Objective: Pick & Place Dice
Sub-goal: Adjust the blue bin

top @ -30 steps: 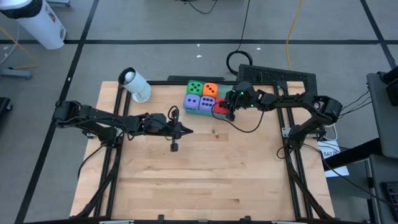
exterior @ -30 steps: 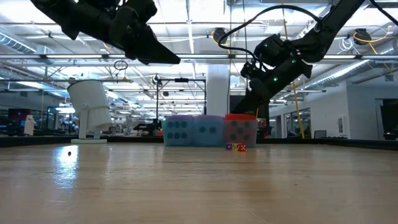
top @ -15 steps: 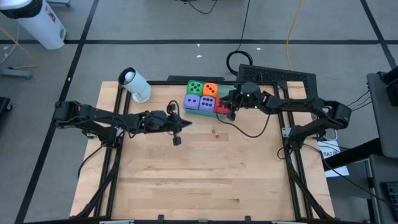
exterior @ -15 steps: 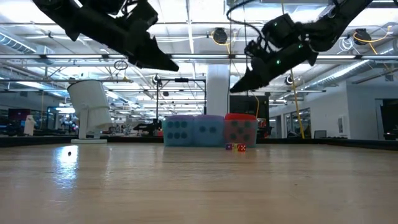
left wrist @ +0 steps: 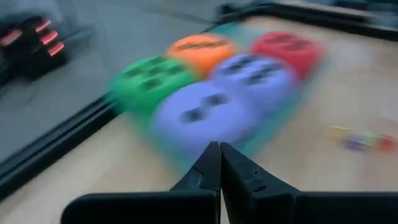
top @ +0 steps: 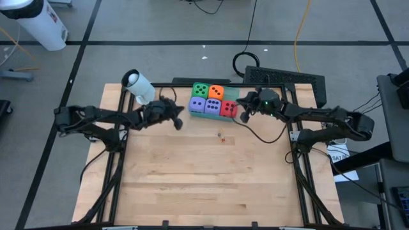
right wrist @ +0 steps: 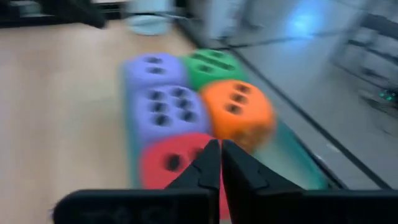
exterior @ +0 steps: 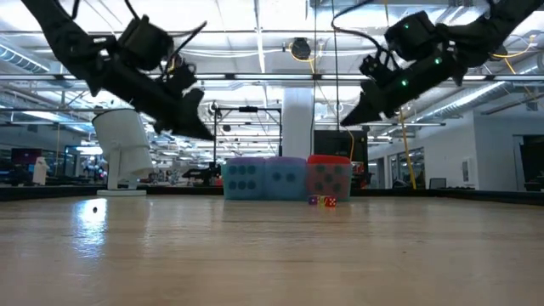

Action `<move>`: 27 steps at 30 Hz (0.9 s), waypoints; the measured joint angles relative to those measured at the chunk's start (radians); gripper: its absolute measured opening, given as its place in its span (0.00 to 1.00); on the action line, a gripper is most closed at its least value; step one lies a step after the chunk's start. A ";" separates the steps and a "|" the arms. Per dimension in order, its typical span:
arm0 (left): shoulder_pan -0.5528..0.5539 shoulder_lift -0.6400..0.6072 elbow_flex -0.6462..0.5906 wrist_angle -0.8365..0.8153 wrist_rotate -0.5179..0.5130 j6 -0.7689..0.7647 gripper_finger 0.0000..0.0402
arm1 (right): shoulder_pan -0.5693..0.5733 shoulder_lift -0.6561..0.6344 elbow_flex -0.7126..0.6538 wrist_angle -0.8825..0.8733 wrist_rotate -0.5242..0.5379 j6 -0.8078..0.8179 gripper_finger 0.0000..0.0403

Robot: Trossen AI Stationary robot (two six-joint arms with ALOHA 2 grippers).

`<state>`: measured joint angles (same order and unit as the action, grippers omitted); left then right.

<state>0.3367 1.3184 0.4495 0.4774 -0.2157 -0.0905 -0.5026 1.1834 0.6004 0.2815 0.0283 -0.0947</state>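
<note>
- Table (top: 204, 185): light wood top, bare across the near half.
- Tiny dice (top: 221, 136): a few very small coloured pieces lying loose on the wood, just in front of the cube cluster.
- Left gripper (top: 179, 122): raised above the table near the cluster's left side; fingers pressed together, holding nothing.
- Right gripper (top: 242, 115): raised just right of the red cube; fingers closed on nothing.
- Dice, clustered on a green tray (right wrist: 292, 155) at the table's far edge — two purple dice (top: 204, 106) and a red die (top: 228, 108) in the front row, a green die (top: 201, 91) and an orange die (top: 216, 92) behind, sides touching.
- White cylinder (top: 138, 87): far left corner, standing slightly tilted.
</note>
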 joint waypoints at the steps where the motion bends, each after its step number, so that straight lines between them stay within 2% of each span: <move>1: 0.027 0.002 -0.006 -0.014 -0.020 -0.041 0.00 | 0.000 -0.002 -0.022 0.022 0.046 0.027 0.01; 5: 0.102 0.024 -0.009 -0.093 -0.042 -0.156 0.00 | 0.000 -0.002 -0.096 0.065 0.170 0.103 0.02; 8: 0.119 0.059 -0.005 -0.100 -0.039 -0.178 0.00 | 0.000 -0.002 -0.110 0.052 0.212 0.144 0.00; 17: 0.124 0.215 0.069 -0.068 0.033 -0.170 0.00 | -0.002 0.042 -0.116 -0.047 0.204 0.267 0.00; 22: 0.121 0.328 0.147 -0.091 0.019 -0.176 0.00 | -0.010 0.105 -0.116 -0.019 0.199 0.265 0.00; 27: 0.121 0.408 0.212 -0.126 -0.044 -0.207 0.00 | -0.051 0.178 -0.116 0.038 0.113 0.256 0.00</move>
<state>0.4580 1.7262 0.6617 0.3517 -0.2597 -0.2977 -0.5532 1.3616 0.4843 0.3198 0.1415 0.1615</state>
